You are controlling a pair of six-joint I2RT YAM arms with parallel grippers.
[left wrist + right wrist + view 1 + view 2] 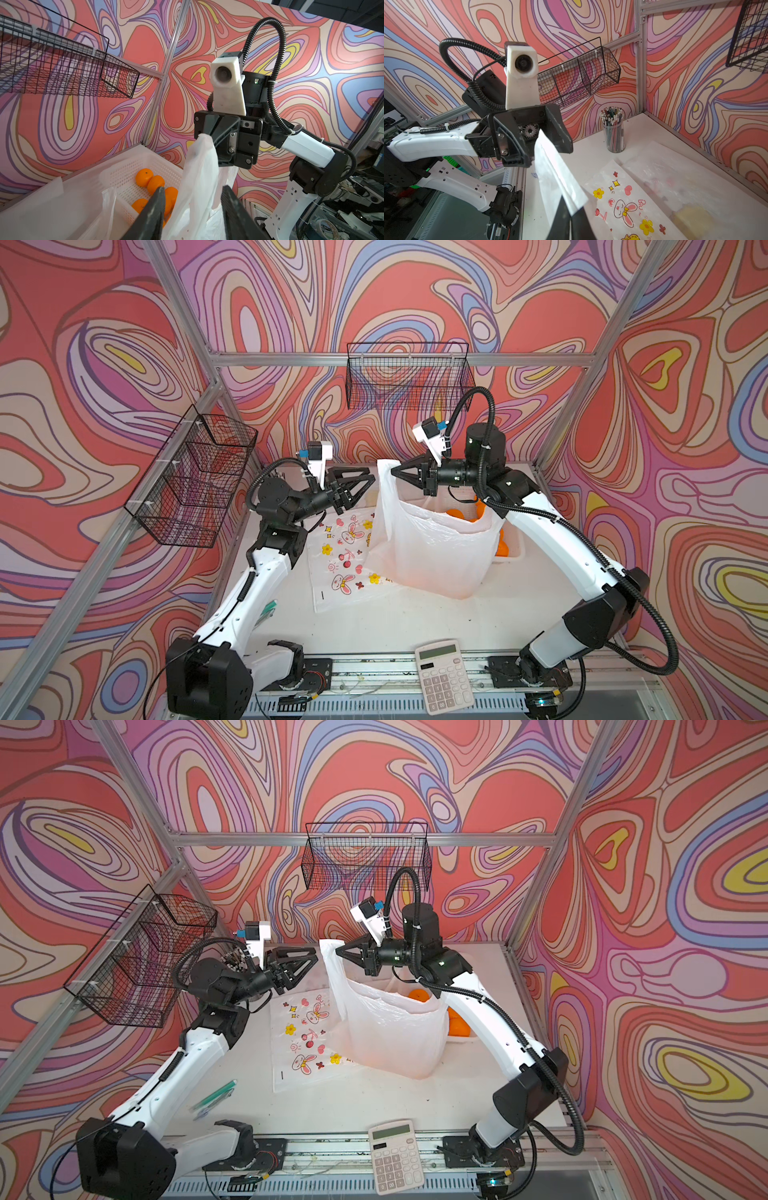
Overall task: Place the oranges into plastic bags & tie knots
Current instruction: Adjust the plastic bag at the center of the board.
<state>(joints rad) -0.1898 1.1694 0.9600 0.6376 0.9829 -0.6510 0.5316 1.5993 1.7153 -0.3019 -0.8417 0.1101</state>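
A plain white plastic bag (436, 547) (390, 1036) stands open mid-table, orange showing faintly through its base. My right gripper (395, 470) (337, 950) (571, 207) is shut on one raised handle (556, 170). That handle is just beyond the spread fingers of my left gripper (371, 473) (316, 957) (193, 188), which is open. Several oranges (144, 176) (455, 513) (417, 995) lie in a white perforated basket (124, 176) behind the bag. A bunny-printed bag (340, 560) (623, 205) lies flat on the table. No knots are in view.
A calculator (444, 676) sits at the front edge. Black wire baskets hang on the left wall (191, 477) and back wall (409, 377). A cup of pens (613, 131) stands at the back left corner. A green pen (214, 1096) lies by the left arm.
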